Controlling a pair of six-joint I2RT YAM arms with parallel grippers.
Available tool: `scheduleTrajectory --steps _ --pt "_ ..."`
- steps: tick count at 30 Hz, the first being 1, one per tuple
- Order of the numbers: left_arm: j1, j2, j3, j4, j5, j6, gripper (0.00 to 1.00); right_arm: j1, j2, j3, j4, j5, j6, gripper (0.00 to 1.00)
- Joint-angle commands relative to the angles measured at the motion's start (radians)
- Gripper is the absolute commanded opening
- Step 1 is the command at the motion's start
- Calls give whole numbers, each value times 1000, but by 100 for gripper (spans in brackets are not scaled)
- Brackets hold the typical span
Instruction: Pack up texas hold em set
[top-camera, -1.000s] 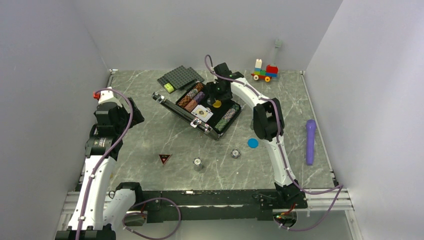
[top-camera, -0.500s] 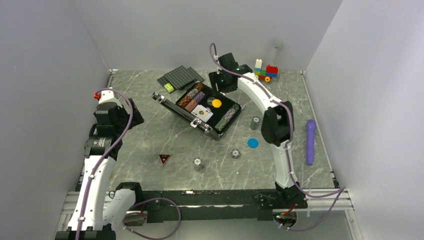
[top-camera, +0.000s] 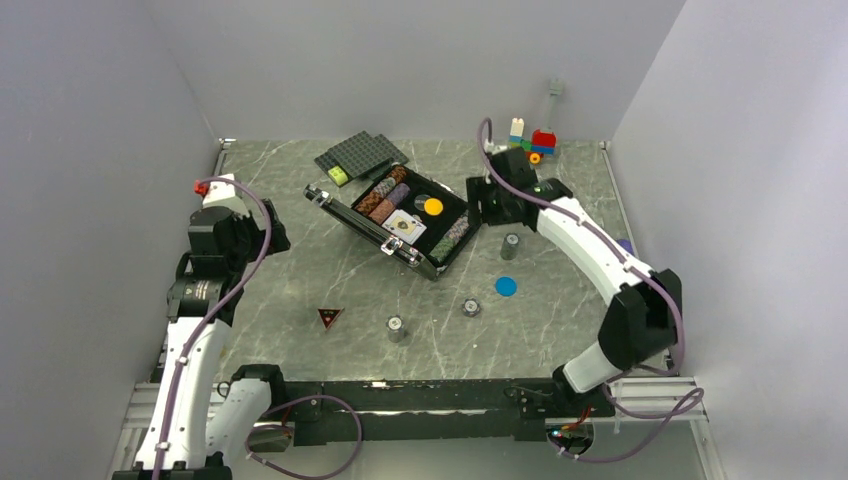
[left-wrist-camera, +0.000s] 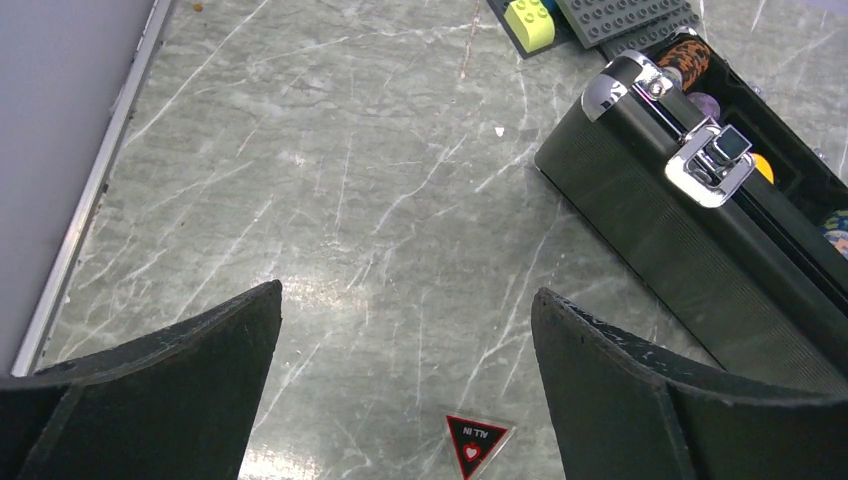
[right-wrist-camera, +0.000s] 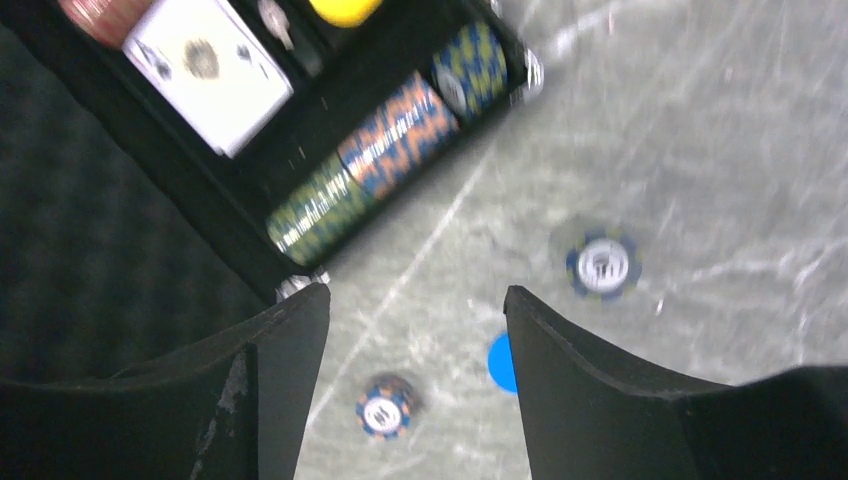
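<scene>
— Okay, where are we with the packing?

— Midway, I'd say. The case (top-camera: 400, 215) sits open at the far middle of the table (top-camera: 300, 270), lid up on its near-left side. Chip rows (top-camera: 385, 192), a card (top-camera: 404, 226) and a yellow disc (top-camera: 433, 206) are inside. Three chip stacks, the blue disc (top-camera: 506, 286) and a triangle (top-camera: 330, 317) lie loose on the table.

— And your grippers?

— Both empty. My right gripper (top-camera: 480, 203) hangs just off the case's right corner, jaws apart with nothing between them. My left gripper (left-wrist-camera: 405, 300) is spread wide over bare table near the triangle, apart from the case.

— Next move?

— I reckon it's the far stack (top-camera: 511, 245), the one nearest my right gripper. I need to come down over it with the jaws straddling it. Then a square pinch, so the chips don't shear, and a lift high enough to clear the case wall.

— Room to work?

— Plenty on the near side. The blue disc, the middle stack (top-camera: 471, 307) and the left stack (top-camera: 396, 327) sit well apart from each other. The tight spot is the case rim beside my fingers. Behind me the toy car (top-camera: 530, 145) and baseplates (top-camera: 360, 155) crowd the far edge, so I'd keep my swings low and toward the near side.
</scene>
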Motion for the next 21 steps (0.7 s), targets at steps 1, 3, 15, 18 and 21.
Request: scheduleTrajectory --steps 1,3,15,18,21 --pt "1 20 14 51 27 81 98 3 -148 -194 102 43 40 69" --pt "2 40 24 50 32 116 98 1 -199 -271 111 62 49 69" --pt "1 7 -113 177 167 154 98 -22 -359 -621 236 156 85 73" --pt "1 -15 -124 185 180 149 98 -27 -337 -655 260 184 86 74" --pt "1 -16 -132 187 206 143 98 -46 -291 -665 291 162 72 74"
